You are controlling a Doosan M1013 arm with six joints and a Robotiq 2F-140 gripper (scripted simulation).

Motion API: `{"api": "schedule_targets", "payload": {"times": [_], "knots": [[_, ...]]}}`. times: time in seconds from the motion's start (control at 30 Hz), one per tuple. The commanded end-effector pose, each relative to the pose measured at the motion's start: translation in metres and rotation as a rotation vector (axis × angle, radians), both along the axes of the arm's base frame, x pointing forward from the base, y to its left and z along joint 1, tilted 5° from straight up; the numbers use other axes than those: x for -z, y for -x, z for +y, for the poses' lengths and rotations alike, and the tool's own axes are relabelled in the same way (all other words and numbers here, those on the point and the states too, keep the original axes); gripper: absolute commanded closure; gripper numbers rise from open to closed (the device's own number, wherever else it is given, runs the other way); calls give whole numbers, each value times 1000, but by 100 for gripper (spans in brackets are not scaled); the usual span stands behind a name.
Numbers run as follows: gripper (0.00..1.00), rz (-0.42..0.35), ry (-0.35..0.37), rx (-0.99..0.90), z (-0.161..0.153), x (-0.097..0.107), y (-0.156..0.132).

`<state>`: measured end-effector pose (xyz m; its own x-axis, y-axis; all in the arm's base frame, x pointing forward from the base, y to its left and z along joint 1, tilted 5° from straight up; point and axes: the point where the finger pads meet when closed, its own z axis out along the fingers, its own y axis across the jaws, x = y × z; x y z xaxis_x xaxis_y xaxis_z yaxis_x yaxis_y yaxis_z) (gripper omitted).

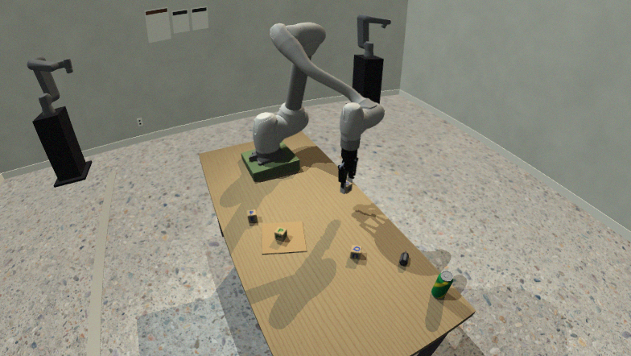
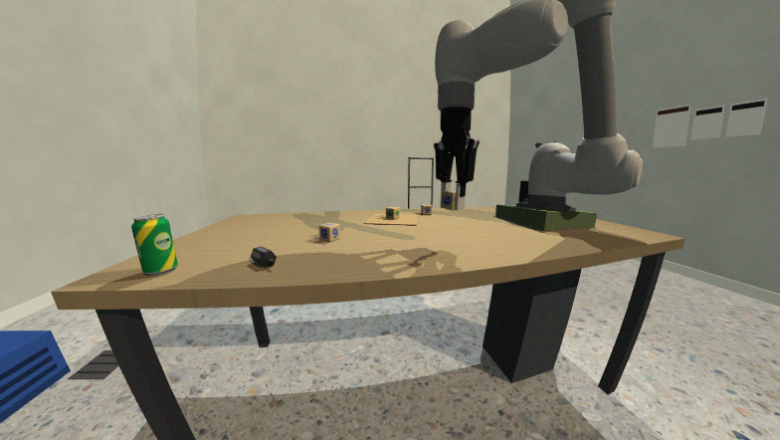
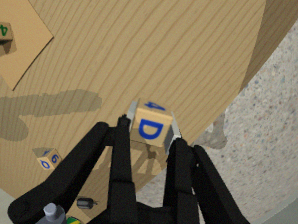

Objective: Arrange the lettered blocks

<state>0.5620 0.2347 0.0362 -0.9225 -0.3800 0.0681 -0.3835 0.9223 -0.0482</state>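
Note:
My gripper (image 1: 347,184) (image 2: 454,197) (image 3: 150,114) is shut on the D block (image 3: 150,128) and holds it above the table near its edge. Its blue D faces the wrist camera, with a blue 4 on the adjoining face. A block with green marks (image 1: 280,233) (image 2: 392,213) stands on the mat (image 1: 295,246) (image 2: 406,221) (image 3: 31,41), a 4 showing on one face. A block with a round blue mark on top (image 1: 355,252) (image 2: 328,232) (image 3: 48,160) stands off the mat, towards the can. Another blue-marked block (image 1: 251,217) (image 2: 426,209) stands beside the mat; its top is too small to read.
A small dark object (image 1: 403,258) (image 2: 263,257) (image 3: 85,203) lies beyond the round-marked block. A green and yellow can (image 1: 440,286) (image 2: 154,246) stands near the table corner. The robot's green base (image 1: 274,167) (image 2: 546,217) is at the other end.

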Motion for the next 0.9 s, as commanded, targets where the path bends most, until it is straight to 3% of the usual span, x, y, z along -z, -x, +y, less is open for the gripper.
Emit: {"api": "schedule_targets", "payload": {"times": [0.0, 0.87], "knots": [[67, 13, -16, -137, -8, -1, -6], [67, 58, -49, -834, -53, -4, -33]]}}
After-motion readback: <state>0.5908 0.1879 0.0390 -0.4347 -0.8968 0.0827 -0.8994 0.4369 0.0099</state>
